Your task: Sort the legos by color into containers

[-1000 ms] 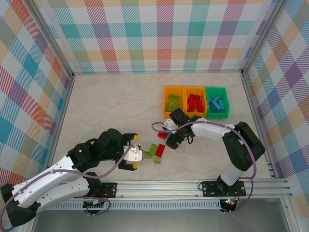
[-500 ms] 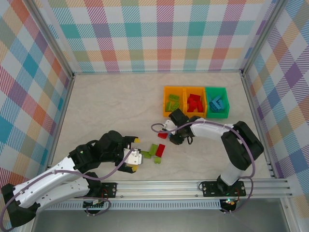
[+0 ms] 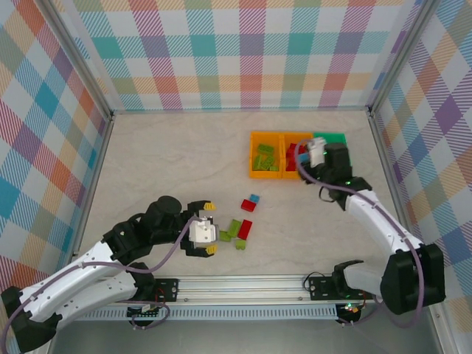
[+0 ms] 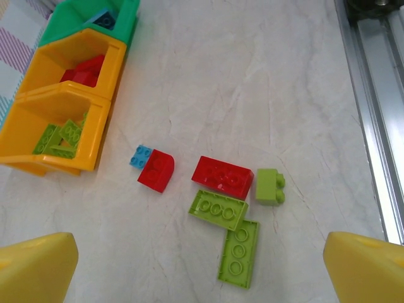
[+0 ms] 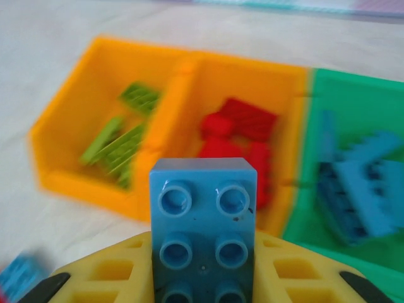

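A pale marbled tabletop (image 3: 169, 162), walled in bright plaid panels, carries a colour-sorting job seen from above. At one o'clock from its centre stands a row of three joined open plastic bins (image 3: 253, 156), two orange and one green. From nine to three o'clock they hold lime green, red and light blue studded bricks. The right gripper (image 3: 313, 153) hangs over the row about where the middle orange bin meets the green one, its fingers pinching a light blue studded plastic brick (image 5: 203, 214). The left gripper (image 3: 209, 228), fingers spread wide and holding nothing, sits at nine o'clock of six loose bricks toward the table's six o'clock edge. These are a red rectangular brick (image 4: 222, 177), a lime green flat plate (image 4: 218, 209) touching a second lime green plate (image 4: 239, 254), and a small lime green block (image 4: 269, 187). At one o'clock of them a red rounded brick (image 4: 157, 171) touches a tiny light blue brick (image 4: 141, 156). The main risk is likely an early release: so near the divider, the held brick could land among the red ones or bounce off the rim. With the loose bricks packed so close, the wide left fingers could also close on two colours at once or scatter the neighbours.
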Available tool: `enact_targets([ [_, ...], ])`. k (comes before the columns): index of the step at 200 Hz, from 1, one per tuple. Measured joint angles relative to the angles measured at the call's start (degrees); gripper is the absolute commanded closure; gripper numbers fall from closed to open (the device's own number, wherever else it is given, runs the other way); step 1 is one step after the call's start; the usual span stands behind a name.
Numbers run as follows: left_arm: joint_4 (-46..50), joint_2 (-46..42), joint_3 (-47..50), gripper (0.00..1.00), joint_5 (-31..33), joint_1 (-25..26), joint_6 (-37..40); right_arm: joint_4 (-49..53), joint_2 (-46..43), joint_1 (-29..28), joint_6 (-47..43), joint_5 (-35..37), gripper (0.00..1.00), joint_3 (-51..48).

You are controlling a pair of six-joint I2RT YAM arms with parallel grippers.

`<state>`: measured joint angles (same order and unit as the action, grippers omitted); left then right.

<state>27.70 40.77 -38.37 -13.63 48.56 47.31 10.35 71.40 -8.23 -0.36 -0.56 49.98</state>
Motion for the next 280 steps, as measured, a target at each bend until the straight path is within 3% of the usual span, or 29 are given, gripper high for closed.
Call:
enact_targets([
  [34, -0.5, 1.3, 0.0, 0.00, -1.2, -1.0, -1.0, 0.9, 14.8, 8.5, 6.3, -0.6, 0.80, 12.0],
  [58, -1.1, 1.3, 0.3, 0.00, -1.8, -1.1, -1.1, 2.2, 24.5, 12.4, 11.1, -1.7, 0.73, 19.5],
  [69, -1.1, 1.2, 0.6, 0.00, -1.8, -1.1, -1.1, 2.8, 28.2, 13.6, 13.2, -2.2, 0.68, 22.3],
  [87, -1.1, 1.1, 1.1, 0.00, -1.8, -1.1, -1.0, 4.0, 32.4, 14.3, 16.2, -3.5, 0.49, 25.9],
  [112, -1.1, 1.1, 1.3, 0.00, -1.7, -1.1, -1.0, 4.7, 34.7, 14.1, 18.6, -5.2, 0.36, 28.3],
  [139, -1.1, 1.2, 1.3, 0.00, -1.3, -1.1, -1.3, 4.9, 34.2, 14.0, 20.1, -6.4, 0.33, 28.9],
  [166, -1.1, 2.1, 1.2, 0.00, -0.4, -1.2, -3.6, 4.5, 27.9, 13.8, 20.7, -8.4, 0.31, 24.3],
  [195, -0.6, 6.0, -1.8, 0.00, 1.4, -2.3, -9.6, 3.5, 12.2, 11.9, 20.7, -13.2, 0.26, 14.3],
  [213, 1.2, 9.7, -6.5, 0.00, 2.6, -2.5, -13.6, 3.3, 1.4, 7.0, 19.2, -16.7, 0.21, 8.2],
  [245, 2.2, 18.1, -15.7, 0.00, 6.9, -2.6, -26.6, 9.9, -14.5, -7.1, 16.9, -20.7, 0.17, 0.5],
  [280, 0.6, 29.2, -19.6, 0.02, 10.1, -2.6, -43.8, 21.9, -19.5, -11.1, 20.6, -24.8, 0.16, -1.7],
])
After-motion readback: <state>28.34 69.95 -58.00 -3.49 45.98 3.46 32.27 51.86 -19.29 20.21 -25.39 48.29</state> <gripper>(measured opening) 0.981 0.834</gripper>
